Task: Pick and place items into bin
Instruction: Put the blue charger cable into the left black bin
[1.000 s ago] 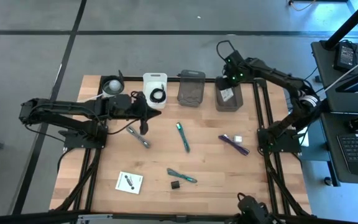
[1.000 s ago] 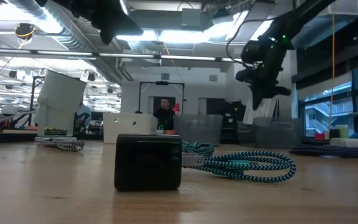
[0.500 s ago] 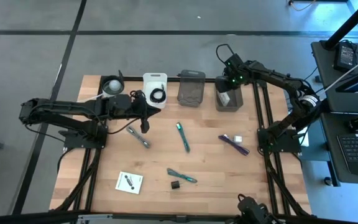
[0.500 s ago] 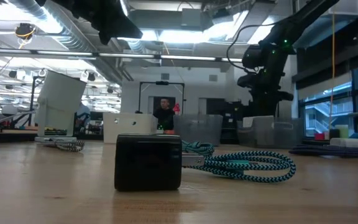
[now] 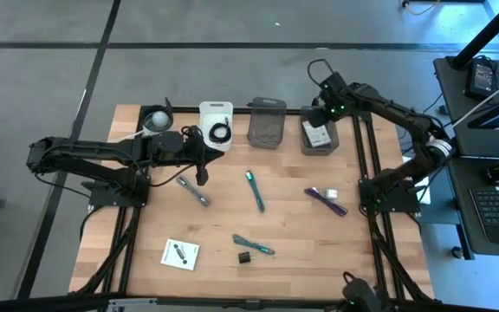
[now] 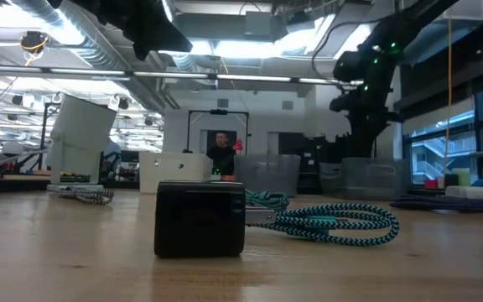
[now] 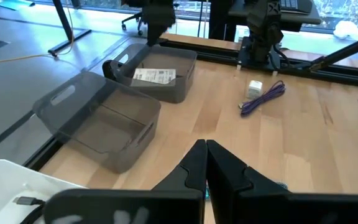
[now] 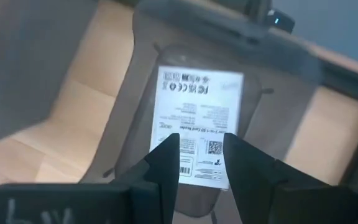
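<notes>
Right gripper [image 8: 201, 163] hung above the right grey bin [image 5: 320, 137], fingers parted, empty | white printed card [image 5: 320, 135] lay inside | left gripper [image 7: 205, 163] pinched closed near the white bin [image 5: 217, 127] | remaining: teal pen [image 5: 255, 190], purple strip [image 5: 327, 201] at 3 o'clock of it, teal tie [image 5: 253, 245], grey metal tool [image 5: 192, 190] | versus earlier: right arm had risen.

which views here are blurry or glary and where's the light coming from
Low view: ceiling lights glare bright and the right arm is a backlit silhouette, while the tiny black block in front looks soft. Right wrist view: the printed card in the grey bin is fairly sharp, its larger print readable, the surroundings blurrier. High view: even light, faint shadows. Left wrist view: daylight from the windows beyond the table.
</notes>
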{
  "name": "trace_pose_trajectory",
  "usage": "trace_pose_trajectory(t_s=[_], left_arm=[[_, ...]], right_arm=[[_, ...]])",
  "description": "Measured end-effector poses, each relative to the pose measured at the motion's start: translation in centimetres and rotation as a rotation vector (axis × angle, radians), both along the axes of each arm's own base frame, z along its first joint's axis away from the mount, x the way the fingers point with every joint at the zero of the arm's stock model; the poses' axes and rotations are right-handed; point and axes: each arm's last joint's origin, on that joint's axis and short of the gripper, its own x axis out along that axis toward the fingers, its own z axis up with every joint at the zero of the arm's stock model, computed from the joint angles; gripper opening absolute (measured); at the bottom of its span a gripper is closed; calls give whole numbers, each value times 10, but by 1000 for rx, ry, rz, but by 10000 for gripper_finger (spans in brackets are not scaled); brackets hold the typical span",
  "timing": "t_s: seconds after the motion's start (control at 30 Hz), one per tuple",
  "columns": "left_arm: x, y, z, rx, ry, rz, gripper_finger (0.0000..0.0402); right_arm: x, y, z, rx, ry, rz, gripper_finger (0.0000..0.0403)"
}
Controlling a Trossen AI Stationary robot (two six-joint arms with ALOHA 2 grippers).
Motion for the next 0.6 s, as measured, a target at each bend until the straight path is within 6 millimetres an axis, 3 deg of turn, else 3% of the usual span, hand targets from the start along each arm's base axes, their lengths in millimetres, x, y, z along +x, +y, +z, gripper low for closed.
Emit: trace_pose_trajectory(t_s=[0.33, 0.6], left_arm=[[0, 0, 0, 1, 1, 0, 2], [0, 0, 0, 1, 0, 0, 2]], right_arm=[[-23, 26, 51, -142, -142, -30, 127], [-20, 69, 82, -149, -348, 126, 127]])
